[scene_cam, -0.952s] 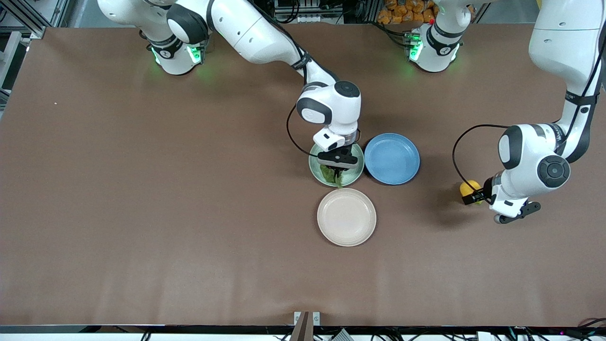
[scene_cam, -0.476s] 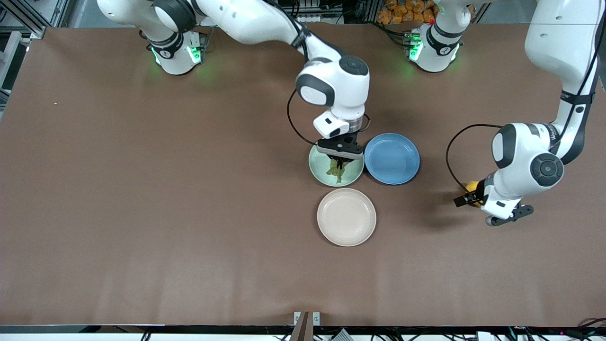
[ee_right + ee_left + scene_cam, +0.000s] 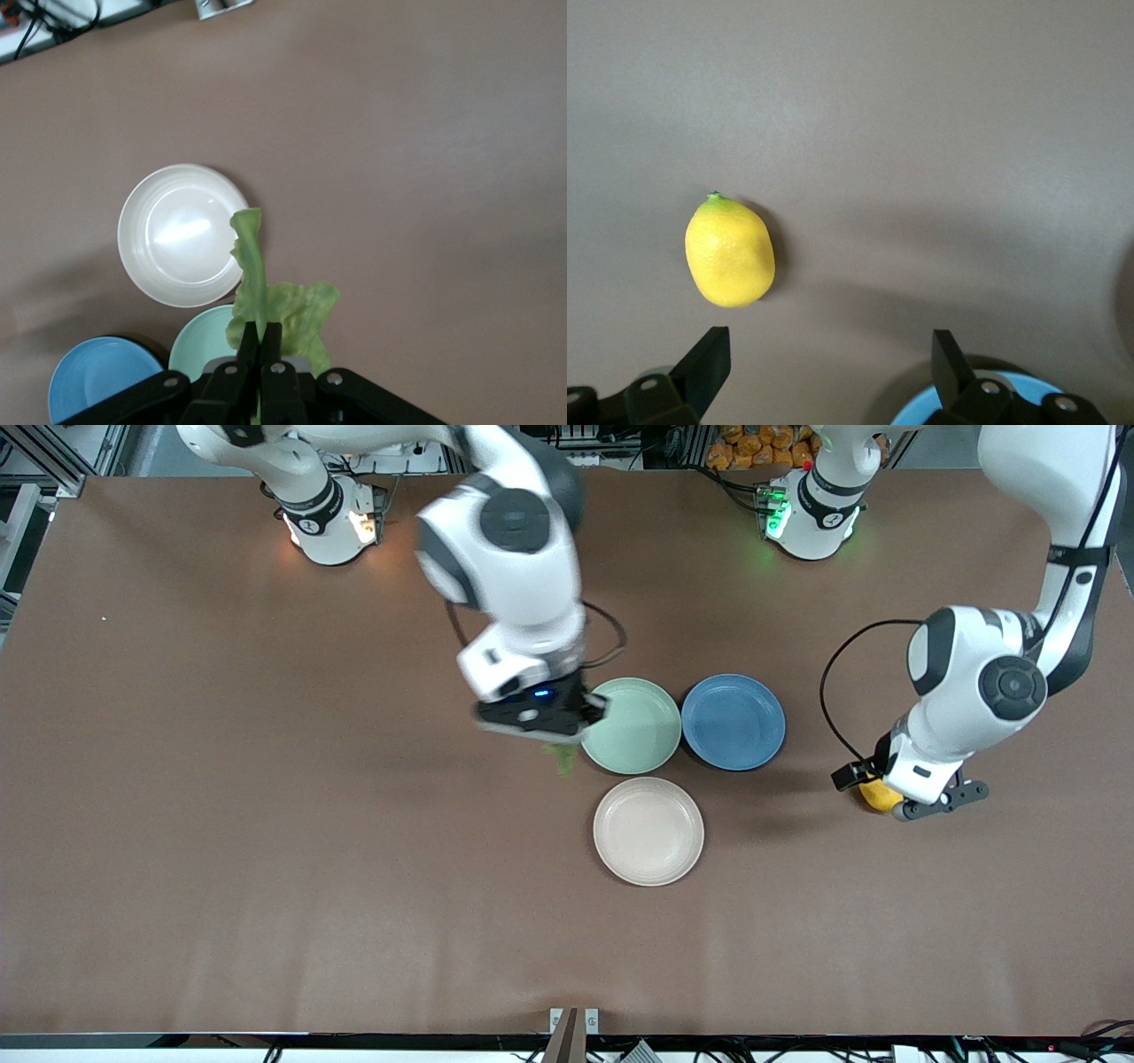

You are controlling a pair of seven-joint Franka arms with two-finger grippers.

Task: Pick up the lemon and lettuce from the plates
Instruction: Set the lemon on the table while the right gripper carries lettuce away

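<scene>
Lettuce lifted, lemon released.
Right gripper (image 3: 260, 341) pinches the lettuce (image 3: 266, 292) above the mint plate's (image 3: 640, 726) rim; left gripper (image 3: 830, 359), fingers spread, hovers over the lemon (image 3: 730, 251) on bare table (image 3: 266, 824).

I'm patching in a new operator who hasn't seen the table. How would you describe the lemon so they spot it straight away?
Start at the row of plates mid-table and go from the blue plate toward the left arm's end of the table. There, on bare tabletop under the open left claw, lies the lemon. It is the only bright yellow thing, a small oval with a greenish pointed tip.
</scene>
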